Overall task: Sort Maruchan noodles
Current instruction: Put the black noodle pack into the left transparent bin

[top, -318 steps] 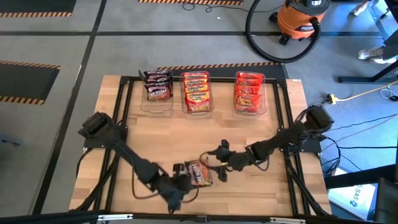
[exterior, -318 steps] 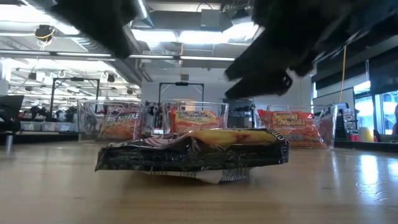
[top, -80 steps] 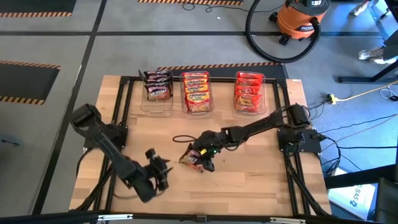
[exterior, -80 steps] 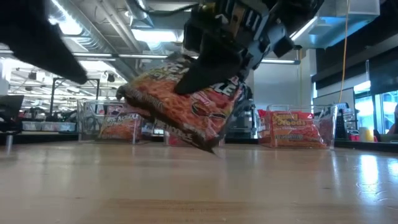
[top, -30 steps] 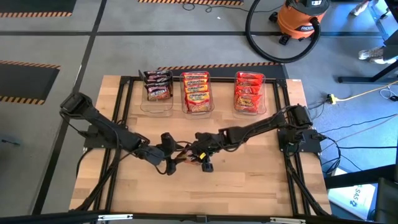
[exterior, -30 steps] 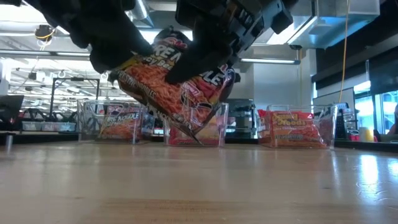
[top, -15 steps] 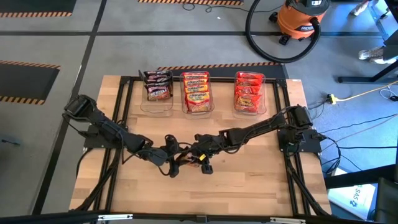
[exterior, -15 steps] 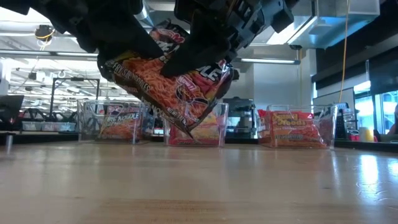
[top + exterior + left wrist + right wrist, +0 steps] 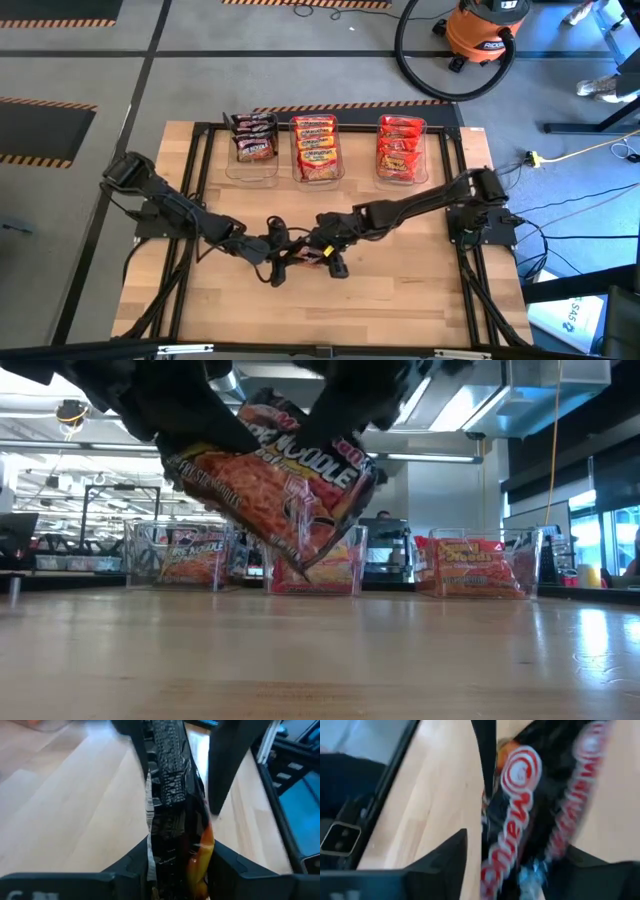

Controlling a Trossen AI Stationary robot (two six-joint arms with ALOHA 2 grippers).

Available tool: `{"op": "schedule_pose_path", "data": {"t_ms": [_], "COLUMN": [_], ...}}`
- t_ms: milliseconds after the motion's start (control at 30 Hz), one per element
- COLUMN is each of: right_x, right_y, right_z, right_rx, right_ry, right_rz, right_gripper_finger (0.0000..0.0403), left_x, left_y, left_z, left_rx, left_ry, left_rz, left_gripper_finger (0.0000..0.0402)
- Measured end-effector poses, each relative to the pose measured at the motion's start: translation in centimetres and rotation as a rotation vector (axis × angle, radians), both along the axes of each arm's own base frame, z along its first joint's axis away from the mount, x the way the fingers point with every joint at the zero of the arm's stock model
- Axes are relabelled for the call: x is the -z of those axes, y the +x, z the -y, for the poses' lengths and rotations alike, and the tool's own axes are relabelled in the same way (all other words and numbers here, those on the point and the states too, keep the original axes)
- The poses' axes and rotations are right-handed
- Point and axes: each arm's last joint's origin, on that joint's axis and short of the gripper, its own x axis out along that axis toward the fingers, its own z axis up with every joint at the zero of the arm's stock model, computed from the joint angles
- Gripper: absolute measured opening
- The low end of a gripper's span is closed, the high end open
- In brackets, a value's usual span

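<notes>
A glossy dark ramen packet with an orange noodle picture and red-and-white lettering (image 9: 275, 485) hangs in the air above the pale wooden table (image 9: 400, 290), caught between two dark robot grippers that meet over the table's middle. In the low view its long axis slopes down from one raised corner toward a lower corner pointing at the tabletop, printed face toward the camera, well clear of the wood. The left gripper (image 9: 282, 254) grasps the packet: in its wrist view the crimped, edge-on packet (image 9: 177, 820) sits squeezed between both fingers (image 9: 131, 865). The right gripper (image 9: 322, 247) stands around the packet's other side, its fingers (image 9: 447, 855) flanking the wrapper (image 9: 530, 815) with a gap showing on one side; whether they press it cannot be told. From above, the packet is almost wholly hidden under the two grippers, and the low view cuts both off at the top. Beyond the fingertips, at the table's far edge, stand three clear plastic tubs (image 9: 318, 150) holding dark, orange-yellow and red packets.
</notes>
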Motion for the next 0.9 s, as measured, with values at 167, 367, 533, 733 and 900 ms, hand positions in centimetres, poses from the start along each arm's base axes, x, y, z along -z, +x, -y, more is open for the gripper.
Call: {"op": "schedule_pose_path", "data": {"t_ms": [167,367,533,733,900], "right_x": [-2.6,-5.1,-3.7,-0.2,0.7], "right_y": [-1.2,-4.5,-7.8,-11.0,-12.2], "right_z": [0.4,-0.8,-0.8,0.2,0.5], "right_rx": [0.075,0.043,0.054,0.129,0.137], "right_ry": [-0.121,-0.18,-0.19,-0.035,0.116], "right_rz": [-0.128,-0.172,-0.113,0.107,0.35], "right_gripper_finger": [0.0213,0.0212,0.0198,0.0185,0.0184], "left_x": [-0.5,-0.5,-1.1,-1.5,-2.1], "left_y": [-0.2,-0.4,-0.3,0.1,0.5], "left_z": [-0.2,0.3,0.8,0.9,0.8], "left_rx": [0.001,0.053,0.061,0.059,0.048], "left_ry": [0.042,0.118,0.162,0.185,0.204], "left_rz": [0.016,0.023,0.085,0.162,0.219], "left_gripper_finger": [0.0125,0.0125,0.0127,0.0129,0.013]}}
